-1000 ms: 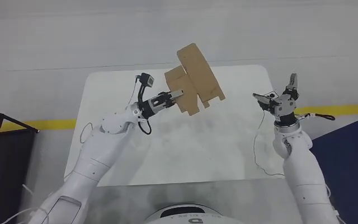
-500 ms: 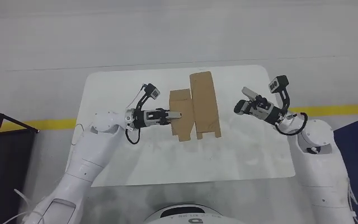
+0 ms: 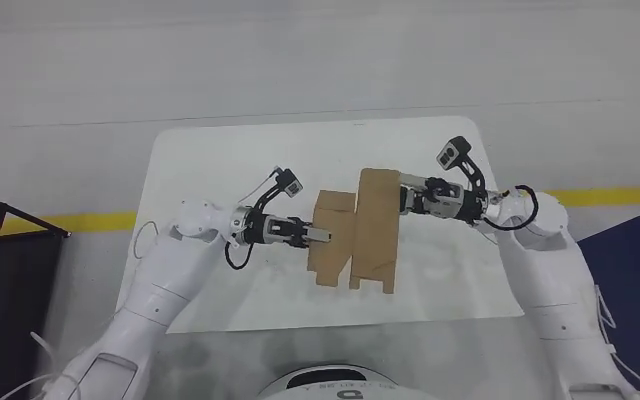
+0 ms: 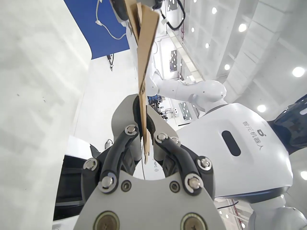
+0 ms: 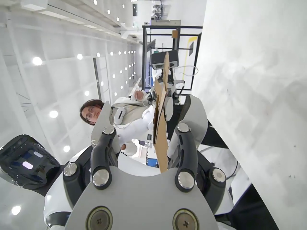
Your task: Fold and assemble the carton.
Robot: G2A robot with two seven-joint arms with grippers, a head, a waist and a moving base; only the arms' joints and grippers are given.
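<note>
Carton (image 3: 365, 230) is a flat brown blank, not opened up yet. It hangs over the middle of the white tabletop (image 3: 200, 190) between our two arms, face roughly parallel to the surface and, as far as we can tell, clear of it

Left tool (image 3: 318, 234) is pinching the edge of the narrower panel. In the left wrist view the board runs edge-on between the pads, both pressed onto it. We'd say this is the only grip carrying the weight

Right tool (image 5: 144, 130) is at the opposite edge with fingers spread. The board sits in the gap, nearer one finger, not clamped

Why this pose, our read: a hold on each side lets us work the two edges against each other to pop the sleeve open, and keeping it airborne gives the flaps room to swing. In the left wrist view the layers are parting slightly at the far end

Tabletop is matte with rounded corners and a few faint specks. Around it is pale floor (image 3: 320, 60) with a yellow stripe (image 3: 70, 220), a blue panel (image 3: 625, 260) on the right arm's side and a black frame (image 3: 20, 270) on the left arm's side
</note>
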